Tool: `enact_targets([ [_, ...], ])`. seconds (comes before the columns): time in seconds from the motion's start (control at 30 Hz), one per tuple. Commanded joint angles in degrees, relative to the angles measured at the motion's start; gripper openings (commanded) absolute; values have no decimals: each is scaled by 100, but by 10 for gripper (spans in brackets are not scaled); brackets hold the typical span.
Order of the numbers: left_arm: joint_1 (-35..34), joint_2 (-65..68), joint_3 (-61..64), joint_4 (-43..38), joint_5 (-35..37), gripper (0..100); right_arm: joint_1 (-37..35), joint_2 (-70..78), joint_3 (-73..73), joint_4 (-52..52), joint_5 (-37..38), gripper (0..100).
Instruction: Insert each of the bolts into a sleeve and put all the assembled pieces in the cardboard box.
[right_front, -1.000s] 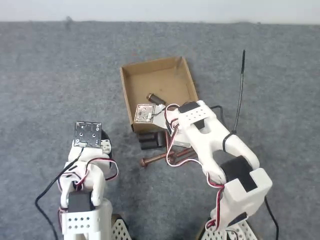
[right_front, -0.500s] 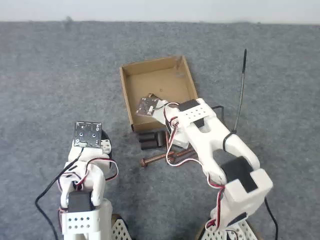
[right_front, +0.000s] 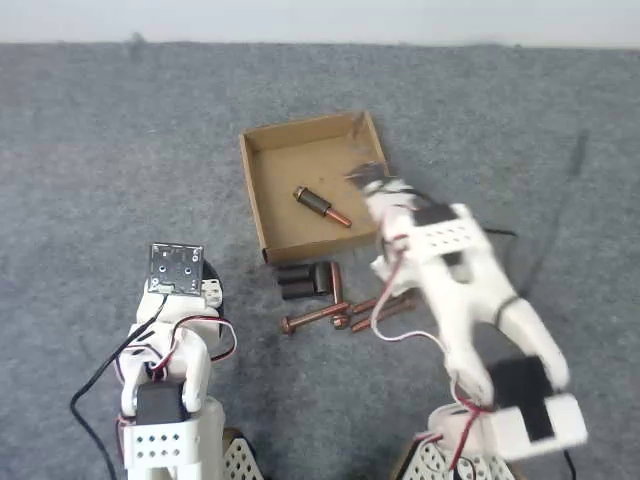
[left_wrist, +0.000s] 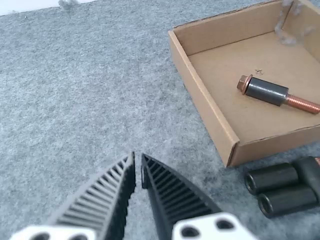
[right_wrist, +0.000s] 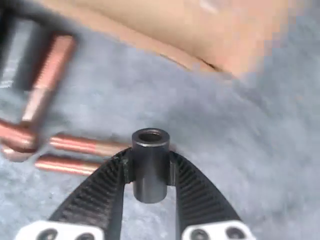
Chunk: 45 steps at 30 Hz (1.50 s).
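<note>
Black sleeve (right_wrist: 150, 165) btwn right fingers (right_wrist: 102, 197), sides covered; bolts (right_wrist: 82, 145) behind blurred.

Sleeved bolt (left_wrist: 270, 93) lies in box (left_wrist: 198, 94) (sleeves (left_wrist: 280, 187) outside).

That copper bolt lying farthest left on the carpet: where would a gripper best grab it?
Probably mid-shank, a little toward the head, coming straight down with the jaws across its length. The bolt lies flat on the carpet, so only its sides offer a hold, and its far end crowds other bolts while the head end lies free.
</note>
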Motion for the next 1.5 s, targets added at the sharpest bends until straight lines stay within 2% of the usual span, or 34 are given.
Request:
enact_targets([
  [0.0,-44,97,-48,-158,-97,18,435,-875,484,-338,-378,6],
  [0.2,-44,97,-48,-158,-97,18,980,-1613,1468,-585,-422,6],
  [0.63,-44,97,-48,-114,-79,18,3108,-2097,2462,-1226,-422,6],
  [1.0,-9,62,-48,53,-105,19,3767,-2044,2479,-1226,-378,7],
  [1.13,0,62,-110,53,-809,18,3934,-2097,2629,-1218,-360,6],
  [1.37,26,105,-1314,448,-809,20,3996,-2097,2734,-1209,-167,6],
  [1.47,299,396,-2079,695,-818,20,3996,-2097,2752,-1209,-149,6],
])
